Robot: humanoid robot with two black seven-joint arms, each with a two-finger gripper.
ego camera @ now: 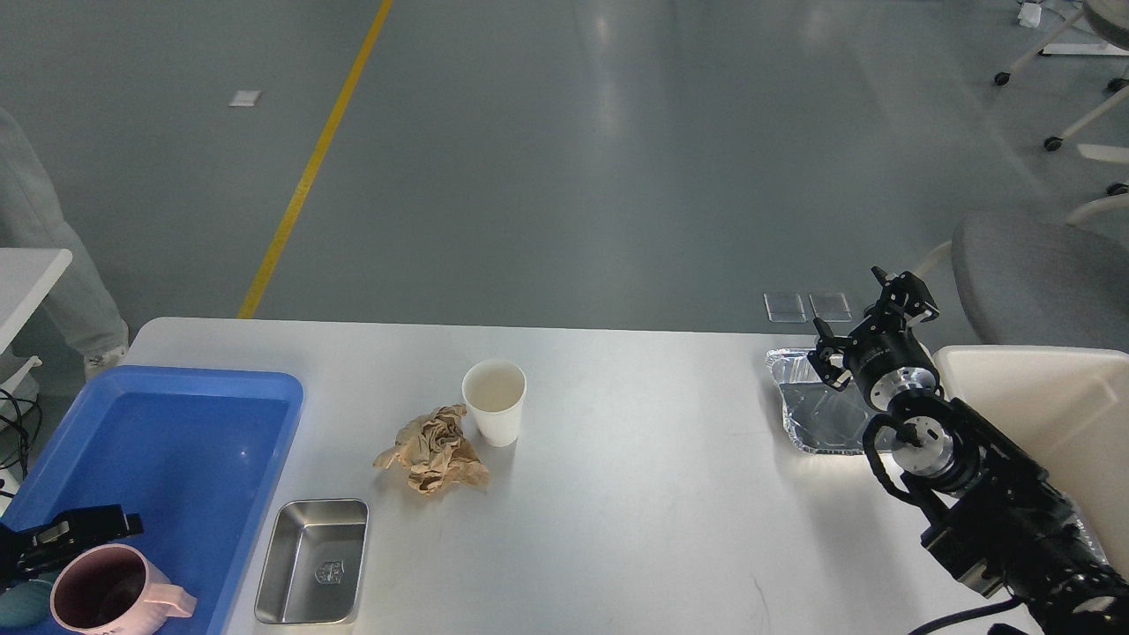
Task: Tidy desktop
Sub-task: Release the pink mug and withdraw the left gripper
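The white desktop (635, 503) holds a white paper cup (494, 401), a crumpled brown paper (432, 451), a small steel tray (313, 560) and a foil tray (816, 410). A pink mug (101, 595) stands upright in the near corner of the blue tray (185, 432). My left gripper (75, 534) lies just behind the mug's rim, apart from it and looking open. My right gripper (869, 319) is open and empty, above the foil tray's far right corner.
A cream bin (1050, 397) stands at the table's right edge behind my right arm. A grey chair (1041, 273) is beyond it. A second white table edge (26, 265) and a person's leg are at far left.
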